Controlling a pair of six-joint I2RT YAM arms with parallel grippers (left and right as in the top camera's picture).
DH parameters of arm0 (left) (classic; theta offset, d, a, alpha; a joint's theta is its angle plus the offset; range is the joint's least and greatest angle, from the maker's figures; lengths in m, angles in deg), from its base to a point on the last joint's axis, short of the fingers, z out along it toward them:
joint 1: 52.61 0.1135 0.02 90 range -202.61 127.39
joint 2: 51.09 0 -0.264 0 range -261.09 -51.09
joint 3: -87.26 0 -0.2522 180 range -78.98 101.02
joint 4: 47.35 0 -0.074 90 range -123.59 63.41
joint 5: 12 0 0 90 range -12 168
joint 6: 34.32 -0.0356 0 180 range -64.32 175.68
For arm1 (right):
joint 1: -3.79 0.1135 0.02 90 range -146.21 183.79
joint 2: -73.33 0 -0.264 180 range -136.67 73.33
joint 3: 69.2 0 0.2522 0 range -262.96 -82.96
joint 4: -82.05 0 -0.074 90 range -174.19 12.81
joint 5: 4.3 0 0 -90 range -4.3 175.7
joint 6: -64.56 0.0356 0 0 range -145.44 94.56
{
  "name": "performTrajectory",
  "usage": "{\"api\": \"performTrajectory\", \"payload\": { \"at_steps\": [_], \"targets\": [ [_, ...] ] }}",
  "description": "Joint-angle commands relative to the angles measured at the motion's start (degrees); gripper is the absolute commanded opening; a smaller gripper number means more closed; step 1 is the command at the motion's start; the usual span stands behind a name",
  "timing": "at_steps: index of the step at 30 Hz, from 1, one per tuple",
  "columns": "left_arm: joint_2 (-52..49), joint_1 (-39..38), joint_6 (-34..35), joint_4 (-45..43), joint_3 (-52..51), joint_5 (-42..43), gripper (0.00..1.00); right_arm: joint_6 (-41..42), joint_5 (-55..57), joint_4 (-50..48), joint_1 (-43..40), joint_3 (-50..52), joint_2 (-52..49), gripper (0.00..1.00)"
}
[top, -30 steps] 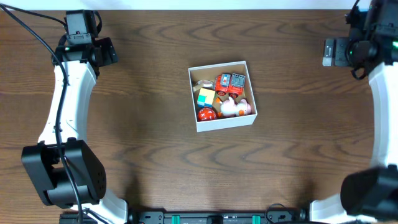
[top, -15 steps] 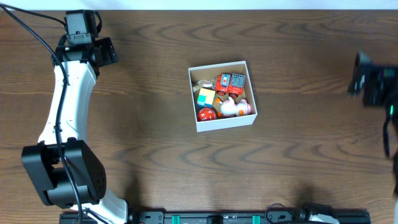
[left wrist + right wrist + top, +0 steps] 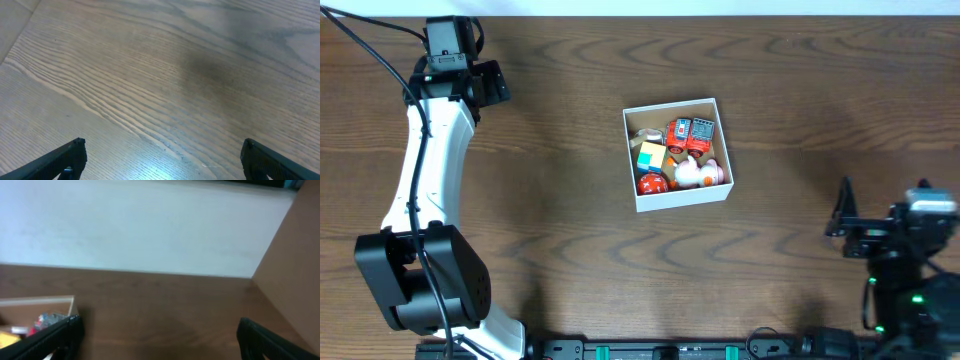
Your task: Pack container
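Your left gripper [image 3: 492, 84], upper left, and right gripper [image 3: 843, 212], lower right, both gape empty, well apart from the container [image 3: 682, 198] holding toys [image 3: 684, 152] at centre.

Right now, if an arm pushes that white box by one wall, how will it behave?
The container would probably slide easily on the smooth wooden table, being shallow and flat-bottomed. Its thin cardboard walls may flex or dent under a push. The toys piled inside add some weight, and could shift.

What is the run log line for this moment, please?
task: pack container | container: on table, toys inside | left tool: open, empty | right tool: open, empty, apart from container
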Motion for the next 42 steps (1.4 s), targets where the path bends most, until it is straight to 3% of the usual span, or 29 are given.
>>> {"api": "performTrajectory", "payload": {
  "at_steps": [1,6,11,21,42],
  "targets": [
    [0.6,0.1,-0.1,0.0,0.9,-0.7,0.98,0.9,-2.7,-5.6,0.3,9.5,3.7,0.99],
    [0.6,0.1,-0.1,0.0,0.9,-0.7,0.98,0.9,-4.1,-15.9,0.7,21.2,7.8,0.99],
    [0.6,0.1,-0.1,0.0,0.9,-0.7,0.98,0.9,-3.7,-18.0,3.1,27.3,12.3,0.99],
    [0.6,0.1,-0.1,0.0,0.9,-0.7,0.98,0.9,-2.2,-16.1,5.3,30.5,17.4,0.99],
    [0.6,0.1,-0.1,0.0,0.9,-0.7,0.98,0.9,-1.9,-12.6,5.3,33.2,18.0,0.99]
  ]
}}
